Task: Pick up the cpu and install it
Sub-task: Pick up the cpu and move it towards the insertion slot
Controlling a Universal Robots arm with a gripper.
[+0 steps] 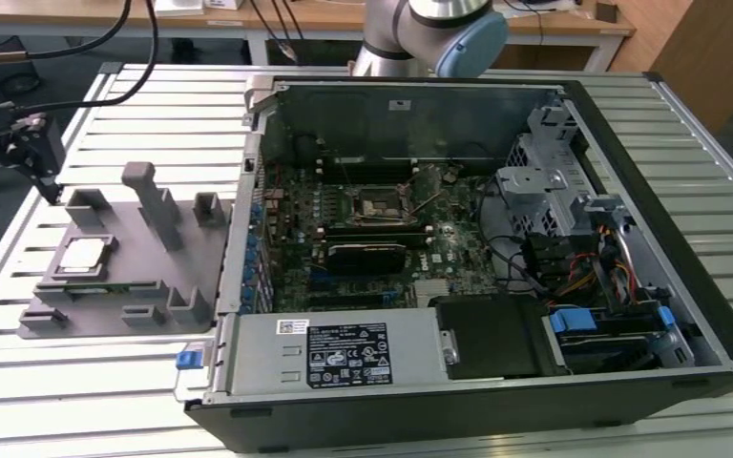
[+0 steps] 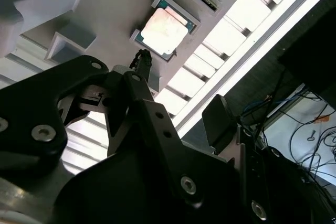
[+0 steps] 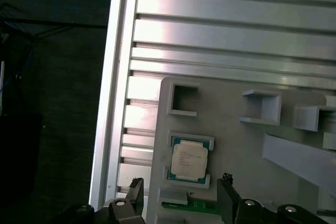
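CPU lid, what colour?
Silver-grey cpu lid, thin green rim; best in the first wrist view.

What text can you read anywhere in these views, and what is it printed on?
No text can be read in any view.
Black label on the power supply: white print, too small to read.
White sticker next to it: too small to read.
cpu top plate: faint lines of print, too blurred to read.

cpu (image 1: 80,256): seated in grey tray (image 1: 150,272), left | gripper (image 1: 49,189): over tray's far-left edge, apart from cpu | computer case (image 1: 469,420): right, open, motherboard (image 1: 456,248) exposed
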